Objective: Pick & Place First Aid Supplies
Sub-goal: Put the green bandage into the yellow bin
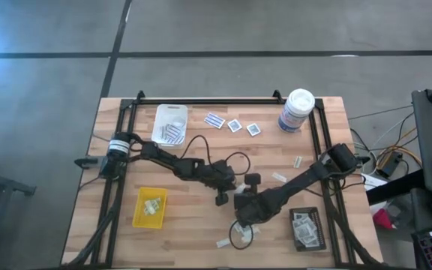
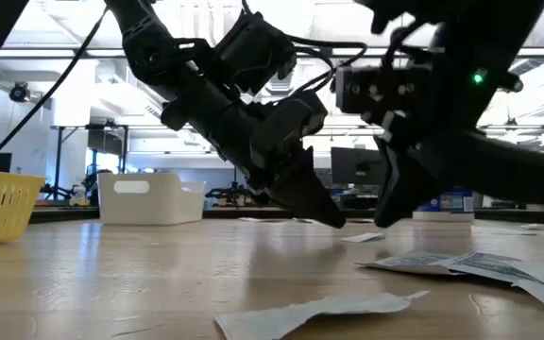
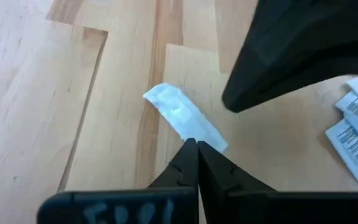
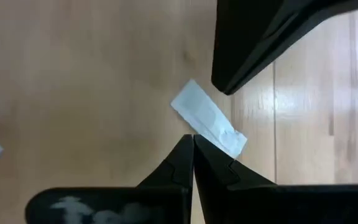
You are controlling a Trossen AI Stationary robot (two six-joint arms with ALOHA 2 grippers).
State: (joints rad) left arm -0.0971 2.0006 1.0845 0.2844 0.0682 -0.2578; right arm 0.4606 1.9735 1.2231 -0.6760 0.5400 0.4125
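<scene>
A small pale strip packet [image 3: 184, 118] [image 4: 207, 122] lies flat on the wooden table between my two grippers; the low view shows it as a packet [image 2: 362, 236] resting on the boards. My left gripper [image 3: 196, 144] [image 2: 336, 221] [image 1: 221, 199] is shut and slants down just above the strip's end, with nothing seen between its fingers. My right gripper [image 4: 192, 139] [image 2: 383, 219] [image 1: 238, 203] is also shut and hangs over the strip from the opposite side. More first aid supplies lie scattered around: printed packets [image 3: 356, 134], and white squares [image 1: 235, 125] at the far side.
A white tray [image 1: 160, 114] with packets stands at the far left, a yellow tray [image 1: 139, 212] at the near left and a black tray [image 1: 306, 212] at the near right. A tall white canister [image 1: 297, 110] stands at the far right. Loose packets [image 1: 223, 242] lie by the near edge.
</scene>
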